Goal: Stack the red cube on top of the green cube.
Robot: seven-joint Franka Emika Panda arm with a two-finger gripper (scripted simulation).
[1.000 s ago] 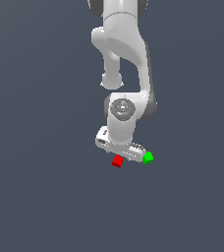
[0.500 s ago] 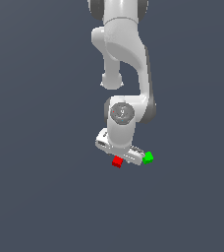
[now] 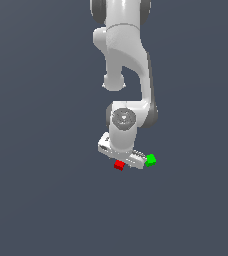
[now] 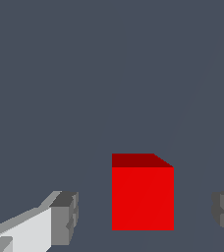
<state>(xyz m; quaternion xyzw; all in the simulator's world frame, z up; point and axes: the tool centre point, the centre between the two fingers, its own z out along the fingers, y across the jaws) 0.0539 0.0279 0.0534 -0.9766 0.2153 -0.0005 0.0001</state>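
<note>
Wrist view: spread jaws flank the red cube [image 4: 142, 198], touching neither side.

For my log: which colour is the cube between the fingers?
Red, clearest in the wrist view, with the gripper open around it.

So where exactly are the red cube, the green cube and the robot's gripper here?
red cube [image 4: 142, 197], wrist view, middle of its front face.
green cube [image 3: 150, 159], exterior view, its visible centre.
gripper [image 4: 143, 214], wrist view, midway between the two fingertips.
</note>
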